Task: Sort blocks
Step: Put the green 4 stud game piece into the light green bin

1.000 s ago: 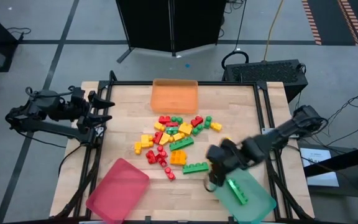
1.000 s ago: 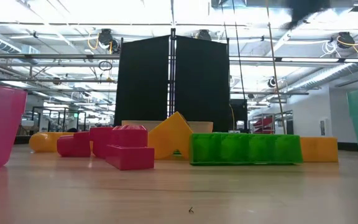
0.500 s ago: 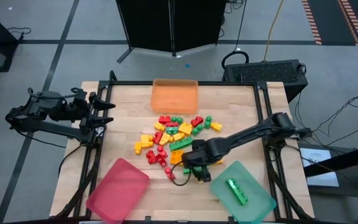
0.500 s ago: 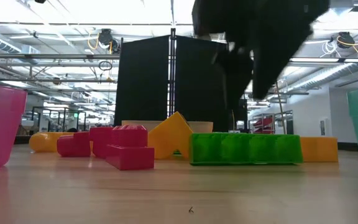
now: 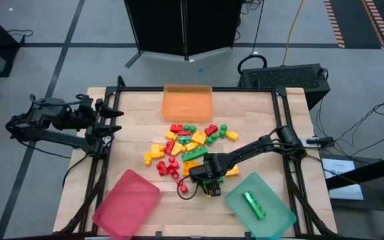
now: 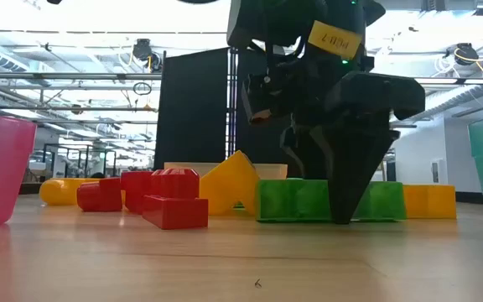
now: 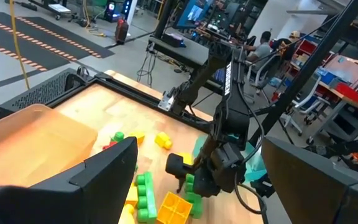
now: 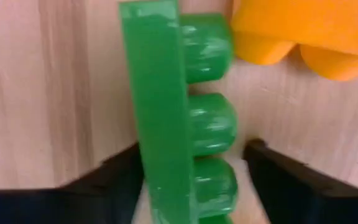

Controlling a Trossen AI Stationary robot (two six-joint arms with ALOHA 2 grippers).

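Teal tray (image 5: pixel 275 212) holds one green brick (image 5: pixel 253 205), seemingly alone.

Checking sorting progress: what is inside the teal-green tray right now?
One green brick lies inside the teal-green tray, seen in the high view. No other brick shows in it. The low view shows only the tray's wall.

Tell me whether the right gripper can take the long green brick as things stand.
Probably yes: the right gripper is open, its fingers down on either side of the long green brick, nothing between them; an orange brick lies close beside it.
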